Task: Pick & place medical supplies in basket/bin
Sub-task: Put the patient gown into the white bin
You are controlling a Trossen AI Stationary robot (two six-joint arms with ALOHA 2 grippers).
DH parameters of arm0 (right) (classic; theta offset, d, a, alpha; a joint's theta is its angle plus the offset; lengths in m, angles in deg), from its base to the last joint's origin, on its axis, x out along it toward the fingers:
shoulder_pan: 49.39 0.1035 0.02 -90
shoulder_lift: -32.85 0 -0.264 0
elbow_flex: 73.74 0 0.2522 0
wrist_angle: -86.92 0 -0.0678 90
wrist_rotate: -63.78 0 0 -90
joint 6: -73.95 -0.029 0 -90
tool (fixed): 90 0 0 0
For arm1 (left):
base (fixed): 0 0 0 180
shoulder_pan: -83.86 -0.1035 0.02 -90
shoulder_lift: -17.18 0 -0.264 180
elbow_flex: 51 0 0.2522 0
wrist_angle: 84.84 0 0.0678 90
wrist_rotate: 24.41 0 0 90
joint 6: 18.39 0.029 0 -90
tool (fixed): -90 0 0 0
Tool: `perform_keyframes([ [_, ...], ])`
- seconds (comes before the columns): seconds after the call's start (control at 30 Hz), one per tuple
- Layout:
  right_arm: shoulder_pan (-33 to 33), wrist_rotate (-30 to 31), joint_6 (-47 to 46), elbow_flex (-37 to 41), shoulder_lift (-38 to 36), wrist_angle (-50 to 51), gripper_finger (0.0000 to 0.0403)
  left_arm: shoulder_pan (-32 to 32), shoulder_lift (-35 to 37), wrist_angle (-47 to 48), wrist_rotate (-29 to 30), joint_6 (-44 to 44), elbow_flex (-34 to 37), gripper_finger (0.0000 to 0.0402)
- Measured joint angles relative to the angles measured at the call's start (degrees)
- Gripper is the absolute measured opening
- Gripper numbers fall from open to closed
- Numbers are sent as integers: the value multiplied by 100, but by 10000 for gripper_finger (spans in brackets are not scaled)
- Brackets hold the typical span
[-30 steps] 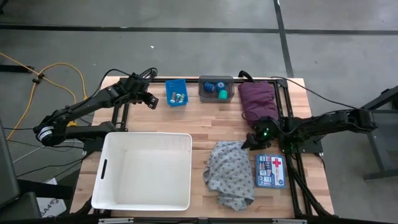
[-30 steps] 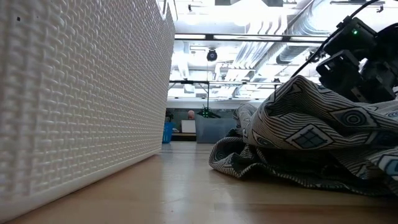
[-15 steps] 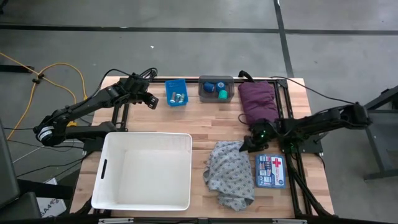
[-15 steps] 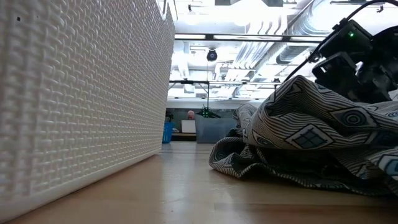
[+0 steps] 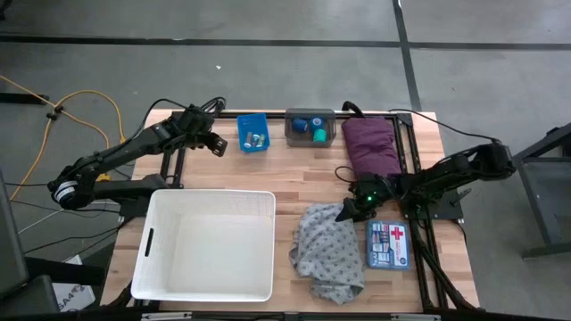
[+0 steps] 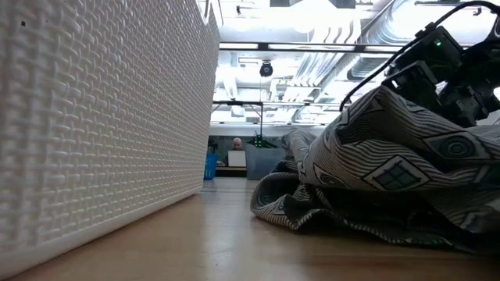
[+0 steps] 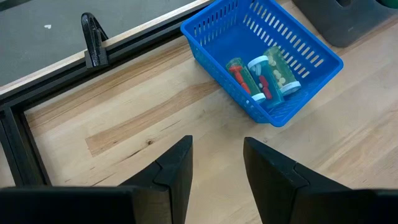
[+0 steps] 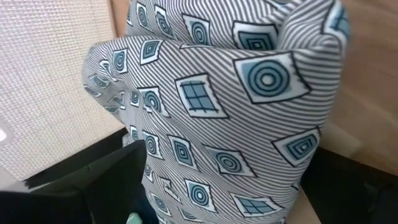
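Wood planks, pale and jointed, form the worktop point(image 5: 303, 174), framed by black rails. At the far left the left tool point(image 5: 214, 143) hangs over bare wood just beside a small blue bin point(image 5: 252, 132); its two dark fingers point(image 7: 174, 171) stand a little apart with nothing between them. That bin is a slotted plastic basket point(image 7: 264, 59) holding clear vials point(image 7: 261, 74) with red and yellow contents. Near the front lies the tub point(image 5: 207, 242), a large white rounded rectangle with a slot handle on its left wall and a woven-textured outer face point(image 6: 101, 117); its inside looks bare. Behind the middle sits a small grey bin point(image 5: 310, 127) with blue and green rolls point(image 5: 312, 129). Right of the tub, the grey cloth point(image 5: 328, 251) lies crumpled in soft folds, striped and printed with squares and rings point(image 8: 230, 124). The right tool point(image 5: 350, 210) is at the cloth's far right corner, fingers spread wide to either side of a raised fold; whether they pinch it cannot be told. Behind it a maroon cloth point(image 5: 368, 143) lies folded into an oblong, and a flat blue packet with a red cross point(image 5: 388, 244) lies just right of the grey cloth.
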Motion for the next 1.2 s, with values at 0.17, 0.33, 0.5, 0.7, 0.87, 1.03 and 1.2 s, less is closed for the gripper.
perform_keyframes([
  [0.17,25,-37,-4,-10,474,-614,383,-2,0,2,0,0,-1,136],
  [0.33,59,-149,17,-133,887,-792,383,0,0,2,0,0,-2,136],
  [0.5,59,-184,174,-206,1065,-768,382,-2,0,0,0,0,-2,136],
  [0.7,63,87,223,-199,1078,-817,382,-2,0,0,0,0,-2,136],
  [0.87,60,191,35,-192,1085,-911,382,-1,0,0,0,0,-1,136],
  [1.03,59,216,-103,-188,1089,-1028,382,-1,0,0,0,0,-2,136],
  [1.2,59,179,-103,-184,1089,-1072,382,-1,0,0,0,0,-2,136],
])
